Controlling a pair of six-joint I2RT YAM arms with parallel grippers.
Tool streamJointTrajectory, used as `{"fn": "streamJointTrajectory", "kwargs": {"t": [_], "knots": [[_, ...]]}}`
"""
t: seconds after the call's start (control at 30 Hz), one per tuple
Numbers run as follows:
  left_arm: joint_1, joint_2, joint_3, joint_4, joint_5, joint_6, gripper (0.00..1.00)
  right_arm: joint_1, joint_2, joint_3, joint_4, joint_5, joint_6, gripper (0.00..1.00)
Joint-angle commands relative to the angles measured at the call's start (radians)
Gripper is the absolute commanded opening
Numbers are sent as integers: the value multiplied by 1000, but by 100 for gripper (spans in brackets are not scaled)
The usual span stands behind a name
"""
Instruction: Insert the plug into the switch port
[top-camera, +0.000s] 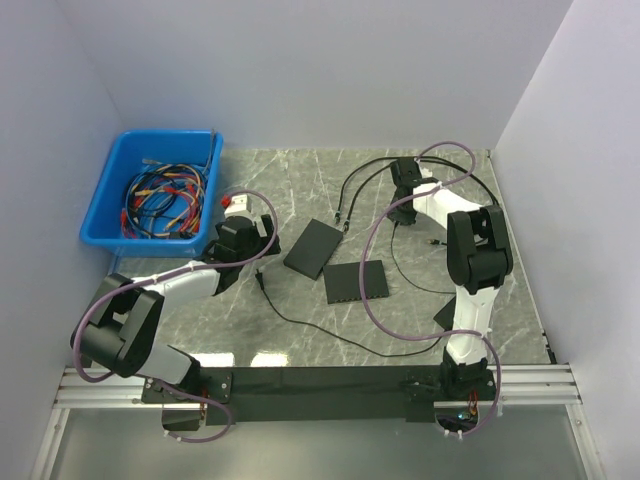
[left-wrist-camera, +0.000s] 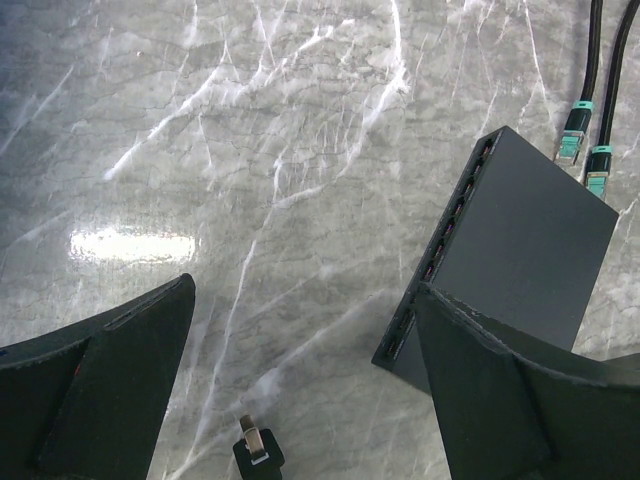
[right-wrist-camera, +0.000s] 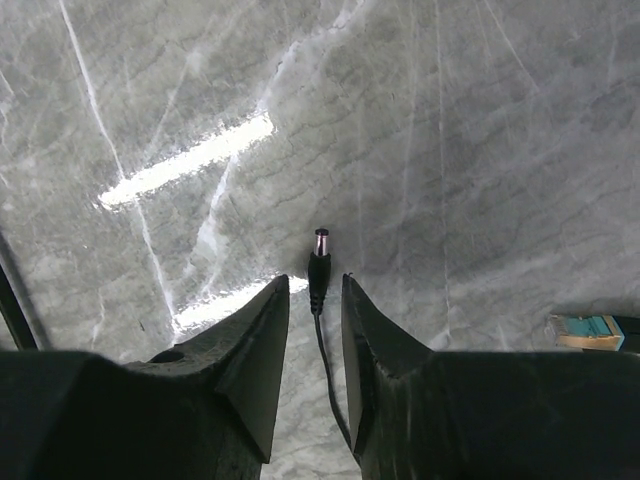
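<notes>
**A:** Where is the plug?

**B:** The barrel plug (right-wrist-camera: 320, 262) lies flat on the marble counter (right-wrist-camera: 450, 150), its metal tip pointing away from the right pincer (right-wrist-camera: 315, 280). Its black cable (right-wrist-camera: 330, 380) runs back between the two fingers.

**A:** Is it gripped?

**B:** Not that I can see. The fingers stand narrowly apart, one on each side of the plug's rear end. A sliver of counter shows between each finger and the plug.

**A:** And the other arm?

**B:** The left pincer (left-wrist-camera: 305, 290) is spread wide above bare counter and holds nothing. A small metal-tipped connector (left-wrist-camera: 255, 445) on a black lead lies between its fingers, at the bottom edge of the wrist view.

**A:** The switch?

**B:** The network switch (left-wrist-camera: 530, 235) lies flat in the middle of the counter, beside the left pincer. The row of ports (left-wrist-camera: 450, 225) along its long side is turned toward that pincer. Two teal-booted Ethernet plugs (left-wrist-camera: 570, 146) lie on the counter just beside its far corner.

**A:** How does it sit relative to the barrel plug?

**B:** Not far apart. From above, the right pincer is just right of the middle of the counter, a short way from the switch. A second dark flat box (top-camera: 355, 281) lies near the switch, on the side toward the arm bases. A blue bin (top-camera: 105, 195) of coloured cables sits in the far left corner.
</notes>
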Motion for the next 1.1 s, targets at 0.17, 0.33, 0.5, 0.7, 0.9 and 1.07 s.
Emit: {"fn": "streamJointTrajectory", "kwargs": {"t": [0.17, 0.33, 0.5, 0.7, 0.9, 1.07], "knots": [[1, -27, 3, 18, -18, -17, 98, 14, 25, 46, -52, 15, -14, 29], [2, -25, 7, 9, -22, -19, 98, 14, 44, 72, -76, 17, -17, 25], [2, -30, 6, 6, -33, -16, 98, 14, 70, 112, -118, 11, -20, 23], [1, -25, 4, 9, -34, -14, 98, 14, 59, 92, -98, 12, -23, 11], [2, -50, -5, 10, -21, -14, 98, 55, -68, -10, 3, -32, -99, 0], [2, -73, 1, 3, 25, -9, 98, 185, -305, -156, 88, 23, -190, 0]]}}
